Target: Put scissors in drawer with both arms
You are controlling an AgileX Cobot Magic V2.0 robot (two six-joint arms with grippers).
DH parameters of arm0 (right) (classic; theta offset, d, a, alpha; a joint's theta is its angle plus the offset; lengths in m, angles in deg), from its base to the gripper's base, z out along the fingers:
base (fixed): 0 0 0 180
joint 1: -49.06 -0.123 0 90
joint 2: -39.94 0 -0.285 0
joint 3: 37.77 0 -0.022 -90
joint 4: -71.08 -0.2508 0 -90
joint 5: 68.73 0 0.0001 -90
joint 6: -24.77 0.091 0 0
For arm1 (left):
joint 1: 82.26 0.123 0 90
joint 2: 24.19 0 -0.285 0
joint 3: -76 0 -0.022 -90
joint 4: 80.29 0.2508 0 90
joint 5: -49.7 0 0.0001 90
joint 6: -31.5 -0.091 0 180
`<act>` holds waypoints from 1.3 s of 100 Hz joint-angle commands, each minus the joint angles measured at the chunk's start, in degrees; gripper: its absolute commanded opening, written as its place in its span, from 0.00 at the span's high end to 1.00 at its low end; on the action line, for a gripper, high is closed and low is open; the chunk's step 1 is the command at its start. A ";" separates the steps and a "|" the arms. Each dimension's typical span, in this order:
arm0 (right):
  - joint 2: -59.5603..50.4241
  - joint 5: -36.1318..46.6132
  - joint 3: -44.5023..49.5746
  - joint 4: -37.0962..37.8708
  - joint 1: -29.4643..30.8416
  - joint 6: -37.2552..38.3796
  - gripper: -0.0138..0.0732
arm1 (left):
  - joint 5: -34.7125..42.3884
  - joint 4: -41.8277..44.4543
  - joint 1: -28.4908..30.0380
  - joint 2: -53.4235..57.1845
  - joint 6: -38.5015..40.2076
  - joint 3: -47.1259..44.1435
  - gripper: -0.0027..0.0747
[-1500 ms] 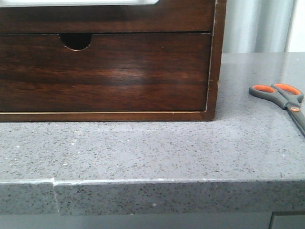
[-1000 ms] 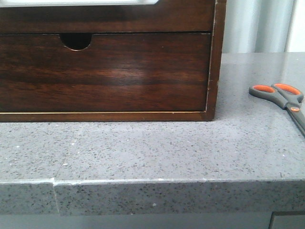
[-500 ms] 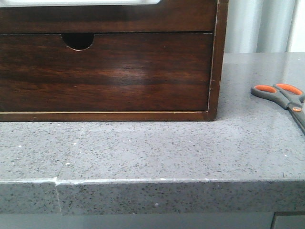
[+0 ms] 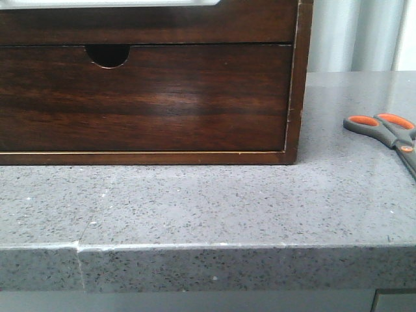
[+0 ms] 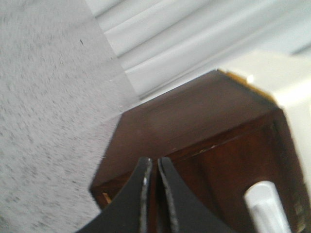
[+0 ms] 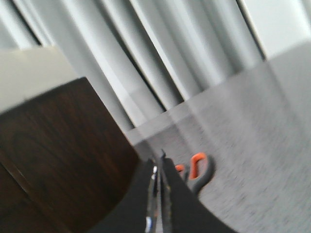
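The scissors (image 4: 385, 132), grey with orange handle loops, lie flat on the grey counter at the far right. They also show in the right wrist view (image 6: 198, 171), just beyond my right gripper (image 6: 158, 161), which is shut and empty. The drawer (image 4: 149, 25) is the upper dark brown front of the wooden cabinet. Only its lower part and a strip of its white cut-out show at the top edge. It is closed. My left gripper (image 5: 154, 162) is shut and empty, held in front of the cabinet's corner, with the drawer's white cut-out (image 5: 265, 209) nearby. Neither gripper shows in the front view.
Below is a second drawer with a small half-round notch (image 4: 108, 56), closed. The cabinet's right side wall (image 4: 298, 81) stands left of the scissors. The speckled grey counter (image 4: 208, 201) ends in a front edge close to the camera. Pale curtains (image 4: 351, 36) hang behind.
The cabinet and the scissors sit a few pixels further right in the front view than before. Nothing else has visibly changed.
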 commanded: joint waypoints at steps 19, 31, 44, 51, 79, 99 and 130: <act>0.53 -3.40 -11.01 -8.22 0.41 -0.29 0.89 | -12.75 -1.04 0.12 -1.98 -3.26 9.82 0.99; 5.67 -9.19 -17.43 -8.22 0.41 -0.29 0.88 | -17.64 1.84 0.12 -9.50 -3.26 16.96 0.99; 12.29 -12.81 -22.79 -11.41 0.41 -0.19 0.75 | -22.89 -3.05 0.12 -20.04 -3.26 23.01 0.84; 15.97 -14.48 -24.25 -17.70 0.41 -0.19 0.62 | -25.24 -6.69 0.12 -24.92 -3.26 25.16 0.64; 25.39 -18.74 -24.88 -27.76 0.41 -0.30 0.29 | -32.46 -24.93 -3.87 -38.15 -15.30 28.76 0.47; 26.47 -18.22 -24.88 -27.58 0.41 -0.72 0.29 | -34.02 -36.97 -10.08 -47.06 -22.52 31.10 0.47; 26.47 -18.07 -24.88 -27.58 0.41 -1.39 0.29 | -34.39 -40.50 -14.21 -60.06 -22.90 35.48 0.47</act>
